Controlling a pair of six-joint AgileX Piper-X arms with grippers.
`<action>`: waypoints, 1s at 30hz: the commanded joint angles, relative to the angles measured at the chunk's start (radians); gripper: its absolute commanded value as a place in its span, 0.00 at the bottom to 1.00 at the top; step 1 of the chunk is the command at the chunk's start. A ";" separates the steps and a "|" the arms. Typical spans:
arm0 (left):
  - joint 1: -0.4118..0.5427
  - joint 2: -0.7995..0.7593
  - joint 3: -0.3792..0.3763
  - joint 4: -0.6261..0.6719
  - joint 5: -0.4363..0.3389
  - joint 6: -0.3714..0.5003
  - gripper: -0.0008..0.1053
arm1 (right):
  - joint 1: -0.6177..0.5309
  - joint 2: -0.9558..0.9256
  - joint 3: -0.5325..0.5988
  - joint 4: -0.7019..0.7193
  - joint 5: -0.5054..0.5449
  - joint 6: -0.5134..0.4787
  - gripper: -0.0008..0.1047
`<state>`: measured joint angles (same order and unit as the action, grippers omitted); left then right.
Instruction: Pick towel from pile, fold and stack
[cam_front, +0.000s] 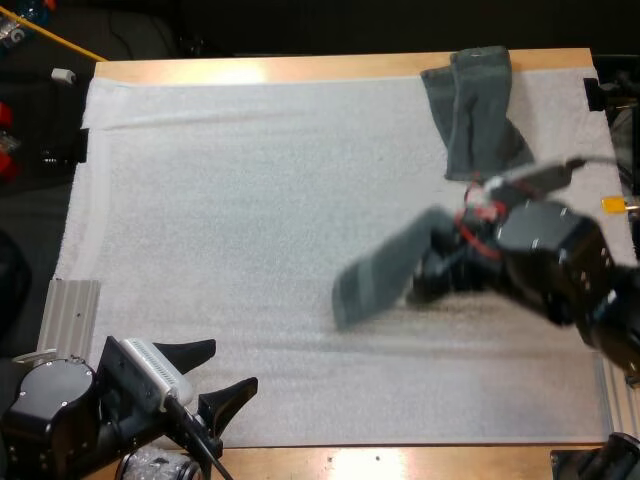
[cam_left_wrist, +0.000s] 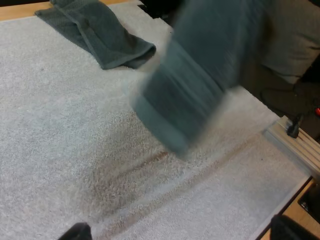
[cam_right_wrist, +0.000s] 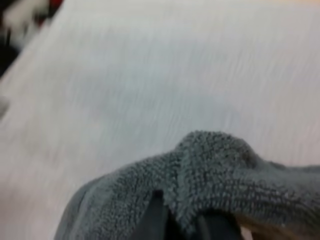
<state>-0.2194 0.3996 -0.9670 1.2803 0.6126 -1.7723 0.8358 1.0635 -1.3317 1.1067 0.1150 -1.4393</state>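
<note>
My right gripper (cam_front: 432, 272) is shut on a dark grey-green towel (cam_front: 383, 267), which hangs from it above the mat's right half and trails to the left. In the right wrist view the towel (cam_right_wrist: 210, 185) bunches over the fingers and hides their tips. The same towel (cam_left_wrist: 200, 85) hangs over the mat in the left wrist view. A second towel (cam_front: 475, 112) lies crumpled at the mat's far right, by the table's far edge, also seen as the crumpled towel (cam_left_wrist: 100, 32). My left gripper (cam_front: 225, 372) stands open over the mat's near left corner, holding nothing.
The white mat (cam_front: 250, 200) covers most of the wooden table (cam_front: 300, 68). A ribbed metal block (cam_front: 68, 310) lies at the mat's left edge, and another metal rail (cam_left_wrist: 295, 145) runs along its right edge.
</note>
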 joint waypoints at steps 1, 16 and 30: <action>-0.002 0.000 -0.006 0.001 0.005 -0.003 0.65 | 0.028 -0.017 -0.009 0.072 -0.021 0.038 0.01; -0.002 0.000 -0.006 0.001 0.008 -0.037 0.65 | 0.134 0.249 0.147 0.011 0.045 0.144 0.01; -0.002 0.000 -0.006 0.001 0.020 -0.048 0.65 | 0.111 0.576 -0.161 -0.150 -0.040 0.001 0.75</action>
<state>-0.2194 0.3996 -0.9670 1.2803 0.6195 -1.8064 0.9501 1.6477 -1.4833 0.9470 0.0857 -1.4240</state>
